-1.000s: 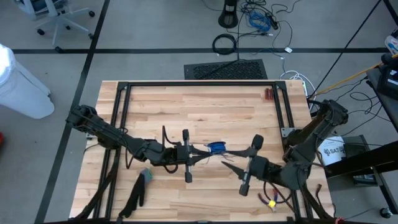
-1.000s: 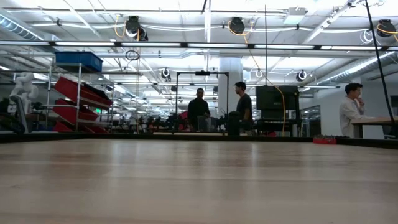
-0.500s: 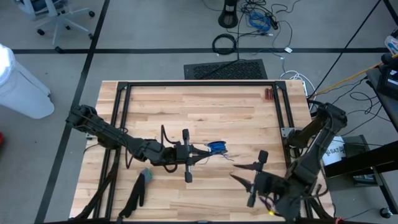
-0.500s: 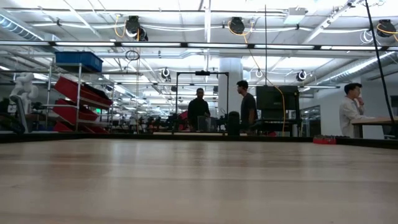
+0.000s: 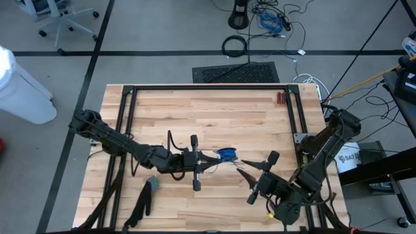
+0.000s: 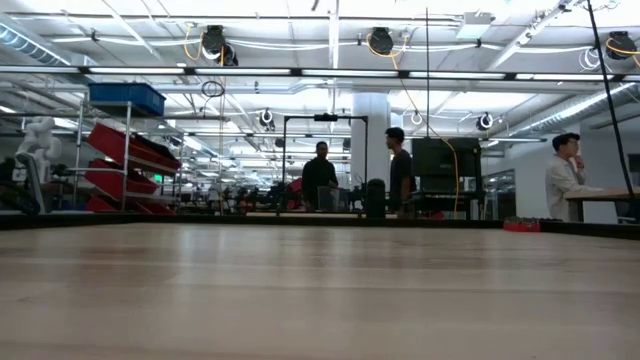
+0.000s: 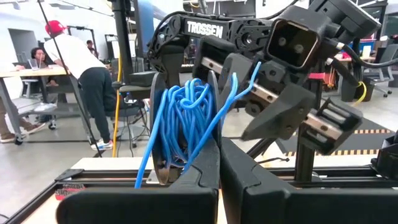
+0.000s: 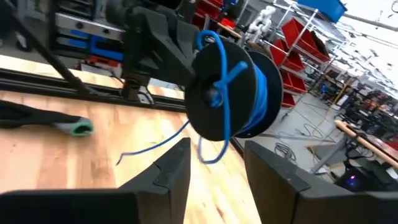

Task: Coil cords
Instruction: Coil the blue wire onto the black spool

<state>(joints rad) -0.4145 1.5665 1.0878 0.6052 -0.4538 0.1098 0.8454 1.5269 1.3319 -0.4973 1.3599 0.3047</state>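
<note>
Fingers of the left gripper [image 5: 209,161] clamp cord spool [image 5: 225,154] — level.

Two dark jointed arms, white TROSSEN lettering, possibly yellow-red connectors at right base

Open-plan robotics lab: red parts bins on shelving [image 6: 135,150], ceiling strip lights [image 6: 330,40], wooden workbench [image 5: 208,117].

Your right gripper [image 5: 241,175] has swung back in from the table's near right, where it sat half a second ago, and now faces the black spool wound with bright blue cord [image 5: 225,154]. In the room behind, one standing person [image 6: 399,172] has stepped rightward.
</note>
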